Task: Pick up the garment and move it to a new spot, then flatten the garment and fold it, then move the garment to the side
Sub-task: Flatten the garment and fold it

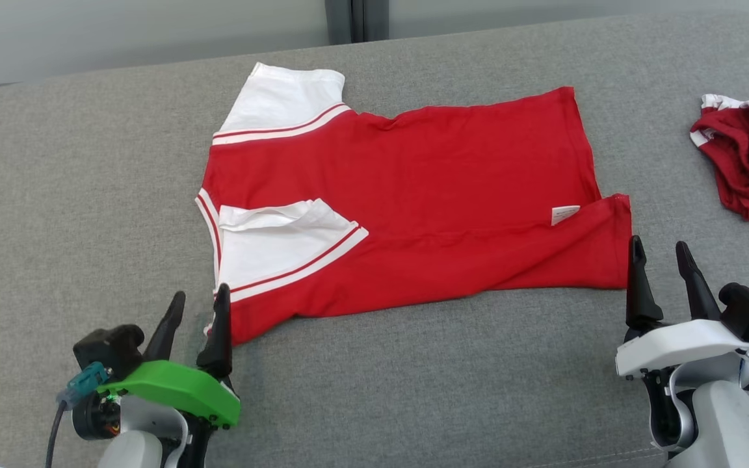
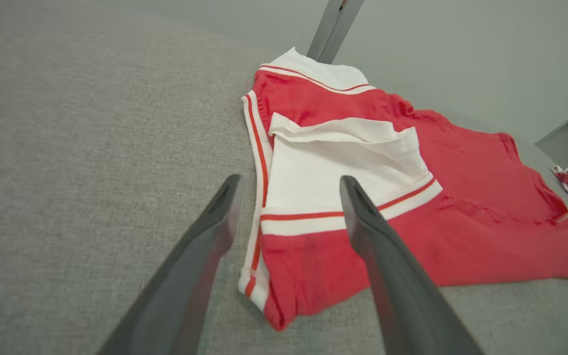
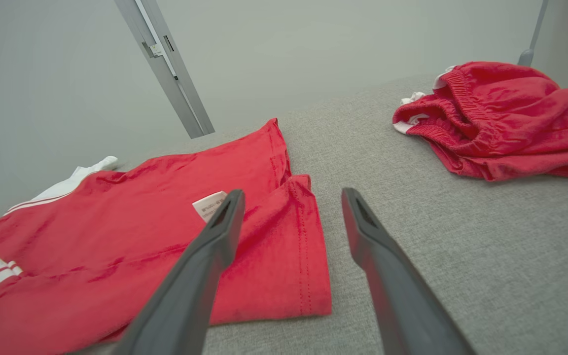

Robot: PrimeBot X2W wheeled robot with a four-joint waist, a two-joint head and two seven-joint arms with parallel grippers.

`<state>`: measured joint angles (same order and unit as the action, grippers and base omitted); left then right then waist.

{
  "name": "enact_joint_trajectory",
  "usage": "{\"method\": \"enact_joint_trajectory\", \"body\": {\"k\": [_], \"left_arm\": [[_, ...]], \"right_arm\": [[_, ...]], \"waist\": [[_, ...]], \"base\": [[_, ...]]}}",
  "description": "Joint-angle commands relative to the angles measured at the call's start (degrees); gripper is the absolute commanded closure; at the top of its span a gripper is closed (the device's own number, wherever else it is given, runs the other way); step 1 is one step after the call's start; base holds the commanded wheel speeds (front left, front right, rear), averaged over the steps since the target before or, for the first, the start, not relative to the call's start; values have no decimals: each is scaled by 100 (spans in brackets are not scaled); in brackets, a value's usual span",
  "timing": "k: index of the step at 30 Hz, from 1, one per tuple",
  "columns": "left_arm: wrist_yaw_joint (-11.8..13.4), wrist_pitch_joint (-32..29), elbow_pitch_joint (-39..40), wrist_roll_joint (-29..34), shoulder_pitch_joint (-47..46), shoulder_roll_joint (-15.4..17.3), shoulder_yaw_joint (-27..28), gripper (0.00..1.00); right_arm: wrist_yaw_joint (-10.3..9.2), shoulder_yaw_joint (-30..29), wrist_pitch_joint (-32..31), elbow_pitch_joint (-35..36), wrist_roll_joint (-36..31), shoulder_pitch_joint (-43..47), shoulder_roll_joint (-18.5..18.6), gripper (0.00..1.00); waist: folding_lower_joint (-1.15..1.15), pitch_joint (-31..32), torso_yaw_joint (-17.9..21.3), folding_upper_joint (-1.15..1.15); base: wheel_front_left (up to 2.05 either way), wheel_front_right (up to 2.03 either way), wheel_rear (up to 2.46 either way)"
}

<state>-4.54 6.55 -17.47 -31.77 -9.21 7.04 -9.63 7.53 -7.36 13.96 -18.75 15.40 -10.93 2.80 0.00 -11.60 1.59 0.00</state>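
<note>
While the garment (image 1: 413, 195) lies spread on the grey fabric surface (image 1: 56, 195), both grippers stand at its near edge with nothing held. Garment orientation: sleeves toward the robot's left, hem toward its right. The far white sleeve (image 1: 283, 101) lies flat and sticks out past the red body. The near white sleeve (image 1: 277, 250) is turned in over the red body, its striped trim running diagonally. A small white label (image 1: 564, 214) shows near the hem, where a red flap overlaps the layer under it. Some shallow wrinkles cross the body. No lettering is visible on the upward face. Left gripper (image 1: 200, 292): jaws apart, empty, placed at the garment's near left corner, with the inner finger just beside the cloth edge; I cannot tell whether it touches. Right gripper (image 1: 659, 242): jaws apart, empty, just beside the near hem corner, over bare fabric. A darker maroon cloth (image 1: 748, 156) with white trim sits bunched at the robot's far right, well apart from the garment.
</note>
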Motion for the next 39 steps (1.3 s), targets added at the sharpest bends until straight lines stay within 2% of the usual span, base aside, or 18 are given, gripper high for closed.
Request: {"method": "enact_joint_trajectory", "body": {"k": [1, 3, 5, 9, 16, 17, 18, 19, 20, 21, 39], "left_arm": [[67, -187, 80, -47, 118, 76, -29, 0], [173, -524, 205, -73, 223, 110, -81, 0], [454, -1095, 331, -107, 338, 151, -108, 0], [742, -1741, 504, -177, 419, 167, -162, 0], [896, -1996, 624, -310, 453, 113, -121, 2], [903, -1967, 616, -350, 434, 89, -99, 25], [904, -1949, 604, -377, 408, 75, -76, 55], [894, -1926, 579, -398, 376, 71, -65, 78], [887, -1904, 558, -405, 353, 70, -61, 93], [881, -1882, 536, -410, 325, 65, -55, 100], [762, -1480, 363, -462, 147, 29, -59, 100]], "right_arm": [[-10, -4, -58, 48, -72, 73, 17, 0], [-10, 0, -139, 92, -112, 115, 19, 0], [-10, 2, -235, 158, -148, 138, 19, 0], [-10, 17, -341, 192, -167, 152, 19, 0], [-10, 68, -453, 78, -175, 77, 18, 0], [-10, 78, -472, 37, -187, 54, 17, 0], [-10, 81, -487, -3, -196, 35, 18, 0], [-10, 83, -497, -54, -201, 4, 18, 0], [-10, 90, -523, -108, -210, -16, 18, 0], [-10, 102, -531, -176, -225, -43, 17, 0], [-10, -44, -865, -1638, -523, -651, 18, 0]], "waist": [[0, 56, -43, 0], [0, 72, -48, 0], [0, 76, -35, 0], [0, 45, 9, 0], [0, -39, 117, 0], [0, -47, 129, 0], [0, -53, 135, 0], [0, -58, 141, 0], [0, -59, 143, 0], [0, -60, 144, 0], [0, 4, -47, 0]], "base": [[0, 0, 0], [0, 0, 0], [0, 0, 0], [0, 0, 0], [0, 0, 0], [0, 0, 0], [0, 0, 0], [0, 0, 0], [0, 0, 0], [0, 0, 0], [0, 0, 0]]}}
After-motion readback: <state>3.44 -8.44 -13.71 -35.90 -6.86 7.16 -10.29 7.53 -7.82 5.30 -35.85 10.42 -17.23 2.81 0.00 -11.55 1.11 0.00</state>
